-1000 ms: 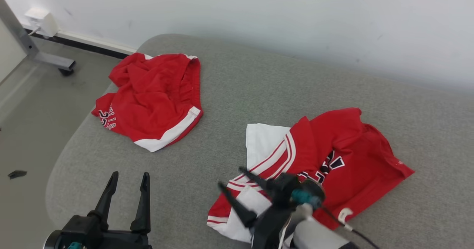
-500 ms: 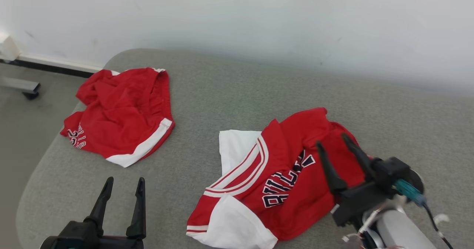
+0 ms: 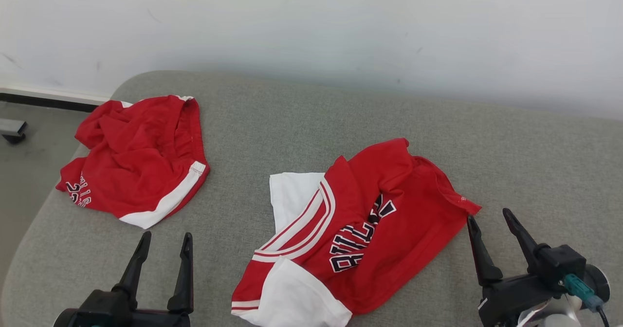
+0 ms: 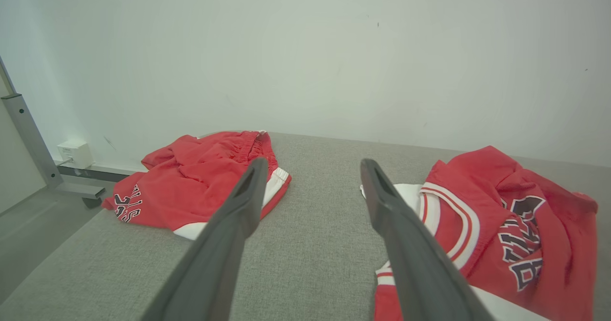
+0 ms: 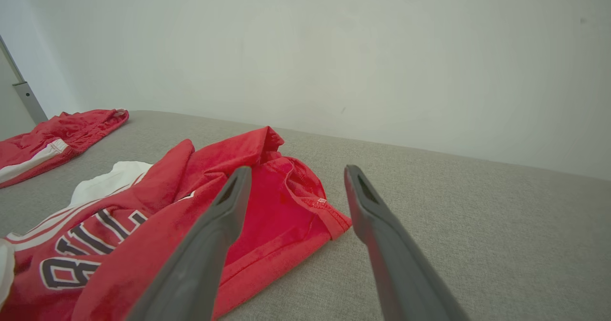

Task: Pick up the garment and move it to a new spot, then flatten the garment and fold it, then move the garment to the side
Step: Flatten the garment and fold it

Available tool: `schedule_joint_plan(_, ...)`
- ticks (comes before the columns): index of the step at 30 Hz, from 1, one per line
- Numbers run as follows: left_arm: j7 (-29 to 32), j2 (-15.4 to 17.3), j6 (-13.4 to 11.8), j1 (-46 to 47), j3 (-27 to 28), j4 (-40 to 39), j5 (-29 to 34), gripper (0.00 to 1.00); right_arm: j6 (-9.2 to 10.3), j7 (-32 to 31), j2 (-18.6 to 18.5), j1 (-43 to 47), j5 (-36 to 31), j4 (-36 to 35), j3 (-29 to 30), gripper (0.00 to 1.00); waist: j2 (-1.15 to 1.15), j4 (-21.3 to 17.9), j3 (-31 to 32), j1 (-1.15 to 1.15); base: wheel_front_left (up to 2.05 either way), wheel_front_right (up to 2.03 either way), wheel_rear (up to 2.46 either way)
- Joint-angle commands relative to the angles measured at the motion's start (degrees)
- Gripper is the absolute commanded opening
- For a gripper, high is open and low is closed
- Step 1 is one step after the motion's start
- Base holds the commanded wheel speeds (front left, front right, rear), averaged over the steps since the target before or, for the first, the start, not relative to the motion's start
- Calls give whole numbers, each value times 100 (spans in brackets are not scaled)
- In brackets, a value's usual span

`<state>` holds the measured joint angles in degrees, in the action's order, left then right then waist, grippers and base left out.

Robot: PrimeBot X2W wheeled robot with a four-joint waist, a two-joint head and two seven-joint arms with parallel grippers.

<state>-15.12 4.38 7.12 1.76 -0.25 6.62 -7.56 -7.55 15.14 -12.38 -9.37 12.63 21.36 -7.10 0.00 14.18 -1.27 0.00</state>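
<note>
Currently: crumpled red-and-white lettered jersey [image 3: 370, 220] at 6 o'clock on grey fabric worktop [image 3: 292, 122]; left fingers [image 3: 185, 263], right fingers [image 3: 476, 239] spread, empty. I worry: pinching the hem corner at 4 o'clock drags the jersey bunched; red crumpled shorts [image 3: 131, 156] at 10 o'clock invite mix-up.

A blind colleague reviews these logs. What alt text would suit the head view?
A crumpled red and white jersey lies on a grey cushion, red shorts apart to its left. Two open grippers show near the bottom edge: the left gripper over bare cushion, the right gripper just beside the jersey's right corner.
</note>
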Motion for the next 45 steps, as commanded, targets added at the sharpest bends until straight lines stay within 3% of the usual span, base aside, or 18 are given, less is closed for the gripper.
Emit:
schedule_joint_plan(1, -5, -5, 12, -4, -10, -27, -3, 100, 14, 1, -109, -136, -98, 129, -36, 100, 0, 28, -45, 0, 0, 0, 0)
schedule_joint_plan(15, -5, -91, 1, 174, -148, -18, -90, 100, 14, -346, -835, -1456, -200, 1985, -852, 100, 0, 464, -449, 0, 0, 0, 0)
schedule_joint_plan(23, -5, -120, 4, 306, -145, 21, -134, 100, 14, -269, -1004, -1973, -126, 2795, -1383, 100, 0, 621, -619, 0, 0, 0, 0)
schedule_joint_plan(24, -5, -122, 5, 314, -139, 24, -134, 100, 14, -240, -1014, -2030, -116, 2894, -1448, 84, 0, 629, -629, 0, 0, 0, 0)
schedule_joint_plan(26, -5, -126, 6, 329, -132, 30, -132, 100, 14, -187, -1027, -2150, -91, 3060, -1544, 3, 0, 639, -639, 0, 0, 0, 0)
schedule_joint_plan(35, -5, -134, -44, 156, -69, 69, -92, 100, 14, 2, -982, -2113, 252, 3265, -1767, 0, 0, 455, -411, 0, 0, 0, 0)
schedule_joint_plan(45, -5, -139, -34, -124, -42, 78, -58, 100, 14, 11, -1372, -915, 851, 1653, -2249, 0, 0, -154, -23, 0, 0, 0, 0)
